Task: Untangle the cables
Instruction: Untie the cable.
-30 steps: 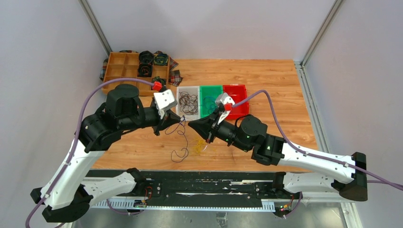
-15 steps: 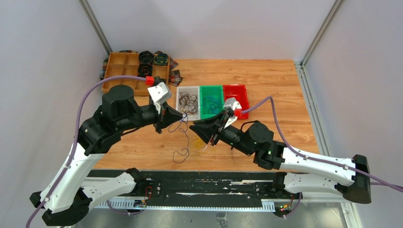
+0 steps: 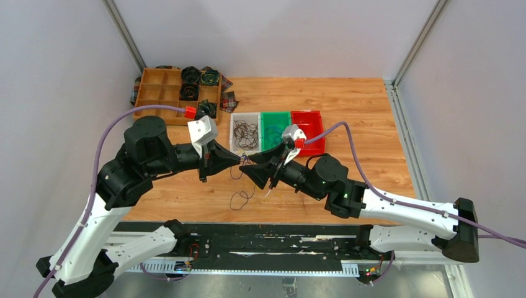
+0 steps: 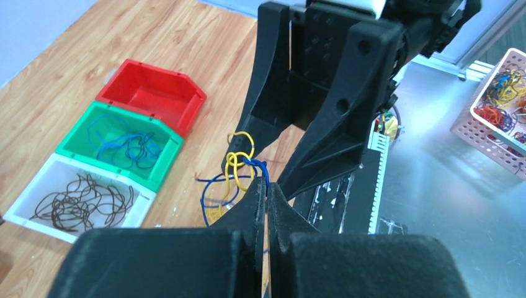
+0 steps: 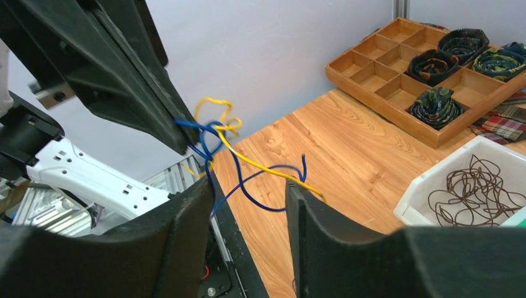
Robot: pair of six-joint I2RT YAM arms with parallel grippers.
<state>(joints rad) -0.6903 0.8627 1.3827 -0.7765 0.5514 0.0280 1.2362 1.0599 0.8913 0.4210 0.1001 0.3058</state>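
Two grippers meet tip to tip above the table [image 3: 360, 112], just in front of the bins. Left gripper [image 4: 268, 194] is clamped tight on the blue cable [image 5: 197, 125], which is knotted with a yellow cable [image 4: 233, 162] right at its tips. Right gripper [image 5: 247, 194] has its jaws apart, holding nothing, with strands hanging between them. The blue cable's loose end hangs looped in the air below. White bin [image 3: 245, 115] holds brown cables, green bin [image 3: 275, 114] blue ones.

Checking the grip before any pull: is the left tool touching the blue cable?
Touching. The left wrist view shows the left tool shut, with the blue cable emerging from between its fingertips.
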